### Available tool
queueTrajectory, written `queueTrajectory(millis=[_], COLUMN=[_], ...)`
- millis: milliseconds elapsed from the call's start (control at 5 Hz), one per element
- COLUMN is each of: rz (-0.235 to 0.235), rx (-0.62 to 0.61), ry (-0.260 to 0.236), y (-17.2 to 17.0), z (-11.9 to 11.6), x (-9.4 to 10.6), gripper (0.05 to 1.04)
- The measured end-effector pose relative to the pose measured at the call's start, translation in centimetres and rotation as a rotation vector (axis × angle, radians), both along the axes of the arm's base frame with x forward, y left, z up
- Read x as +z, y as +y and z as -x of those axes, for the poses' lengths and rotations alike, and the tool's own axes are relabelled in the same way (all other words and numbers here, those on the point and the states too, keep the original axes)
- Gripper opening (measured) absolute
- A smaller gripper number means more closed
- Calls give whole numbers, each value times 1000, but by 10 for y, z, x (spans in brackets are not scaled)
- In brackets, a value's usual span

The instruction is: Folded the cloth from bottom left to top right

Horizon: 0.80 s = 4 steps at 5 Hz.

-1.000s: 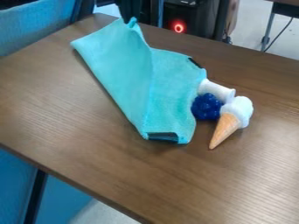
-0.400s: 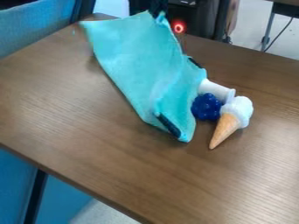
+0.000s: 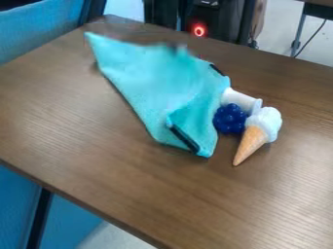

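Can't tell hand state, spread or pinching; guide cloth point(image 3: 139, 75), rumpled on worktop point(image 3: 78, 121) beside blue grapes point(image 3: 230, 118), toward top right, lower slowly, then smooth bottom fold point(image 3: 194, 119) without bumping grapes.

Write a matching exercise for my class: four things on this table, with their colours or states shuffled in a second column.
Things:
1. Cloth
2. Ice-cream cone
3. Berry cluster
4. Cylinder

Colours and states:
A. Dark blue and bumpy
B. White, lying on its side
C. Turquoise, with a dark strip along an edge
D. White top, tan point

Right pairs: 1-C, 2-D, 3-A, 4-B
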<state>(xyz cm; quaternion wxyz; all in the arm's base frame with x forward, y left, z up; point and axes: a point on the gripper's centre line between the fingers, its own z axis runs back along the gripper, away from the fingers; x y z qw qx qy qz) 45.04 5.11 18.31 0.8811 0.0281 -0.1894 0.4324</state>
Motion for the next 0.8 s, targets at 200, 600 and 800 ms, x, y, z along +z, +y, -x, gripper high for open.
queueTrajectory(millis=[200, 600, 800], rz=[14, 12, 33], rx=[-27, -116, -234], ry=[-41, -74, -51], y=[-4, 3, 29], z=[7, 25, 65], x=[13, 33, 46], gripper=[791, 1001, 1001])
